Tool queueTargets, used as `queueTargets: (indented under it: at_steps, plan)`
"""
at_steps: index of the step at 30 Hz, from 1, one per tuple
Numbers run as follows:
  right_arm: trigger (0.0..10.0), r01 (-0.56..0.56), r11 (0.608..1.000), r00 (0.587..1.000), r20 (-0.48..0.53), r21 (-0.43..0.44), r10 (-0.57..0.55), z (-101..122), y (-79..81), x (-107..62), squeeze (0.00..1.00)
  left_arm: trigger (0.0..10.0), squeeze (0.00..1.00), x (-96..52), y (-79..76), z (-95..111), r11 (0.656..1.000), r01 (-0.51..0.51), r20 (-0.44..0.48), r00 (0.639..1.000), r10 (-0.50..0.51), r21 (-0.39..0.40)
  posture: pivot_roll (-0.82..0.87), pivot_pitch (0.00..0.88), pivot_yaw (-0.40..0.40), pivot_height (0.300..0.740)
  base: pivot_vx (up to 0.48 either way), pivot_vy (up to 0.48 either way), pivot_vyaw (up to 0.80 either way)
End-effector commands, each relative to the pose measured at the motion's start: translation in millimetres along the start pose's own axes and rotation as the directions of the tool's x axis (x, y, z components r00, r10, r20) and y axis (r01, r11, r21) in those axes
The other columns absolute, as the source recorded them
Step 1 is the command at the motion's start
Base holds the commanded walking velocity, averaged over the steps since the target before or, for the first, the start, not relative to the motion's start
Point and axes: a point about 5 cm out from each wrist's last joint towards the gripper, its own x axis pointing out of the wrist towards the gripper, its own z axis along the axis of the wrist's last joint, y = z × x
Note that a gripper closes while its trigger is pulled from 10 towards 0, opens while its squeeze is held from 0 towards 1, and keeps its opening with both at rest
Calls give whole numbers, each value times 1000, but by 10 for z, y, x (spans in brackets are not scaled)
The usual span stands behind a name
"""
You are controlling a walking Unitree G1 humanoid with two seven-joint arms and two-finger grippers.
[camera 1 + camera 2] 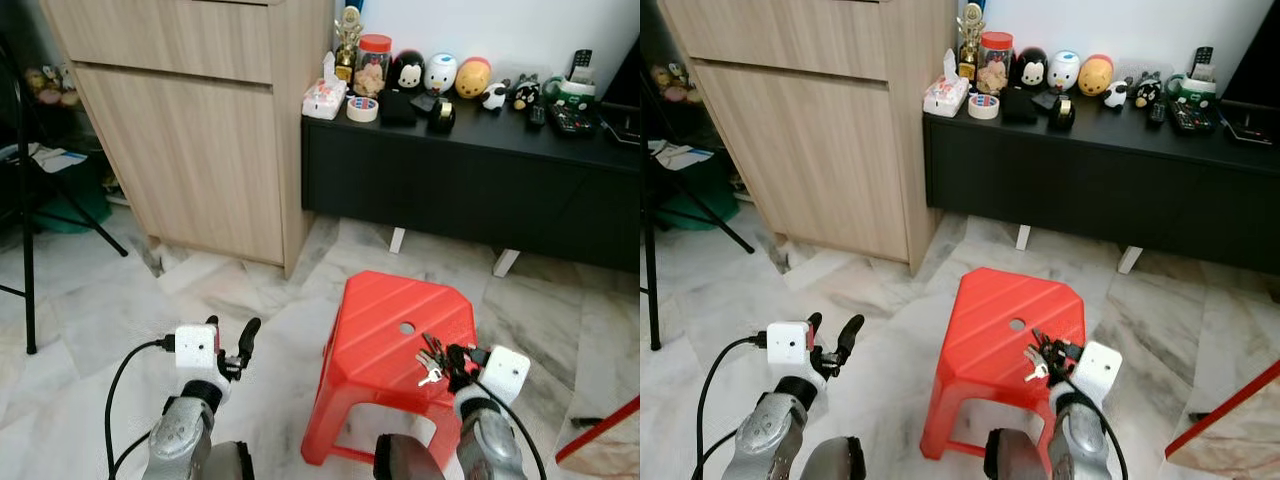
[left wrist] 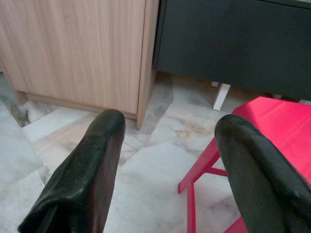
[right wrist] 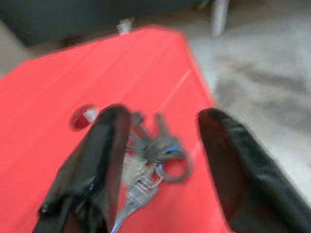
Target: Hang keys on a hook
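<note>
A bunch of keys lies on the top of a red plastic stool, near its right front corner. My right gripper is open right at the keys, one finger on each side of the bunch. Its fingers hover just above the stool's top. My left gripper is open and held high over the floor, left of the stool, with nothing between its fingers.
A light wooden cabinet stands at the back left. A low black sideboard at the back carries toys, a jar and remotes. A black stand is at the far left. Marble floor surrounds the stool.
</note>
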Motion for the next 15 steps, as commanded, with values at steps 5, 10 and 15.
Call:
queueTargets:
  at_steps: [5,10,15]
  plan:
    - [10000,-2,999,998,-60,-33,0,56,-5,113,1000,10000,0,-16,-36,-30,1000,20,-18,1000,-20,-3,48,22,-56,589,0,0,0]
    - [10000,-18,996,996,-85,-86,11,124,71,191,0,10000,0,35,-74,1,1000,27,-8,1000,-28,-8,50,42,-49,589,0,0,0]
    - [10000,-12,996,995,-104,-85,3,128,99,215,0,10000,0,91,-121,51,999,35,7,999,-35,-17,54,75,-47,589,0,0,0]
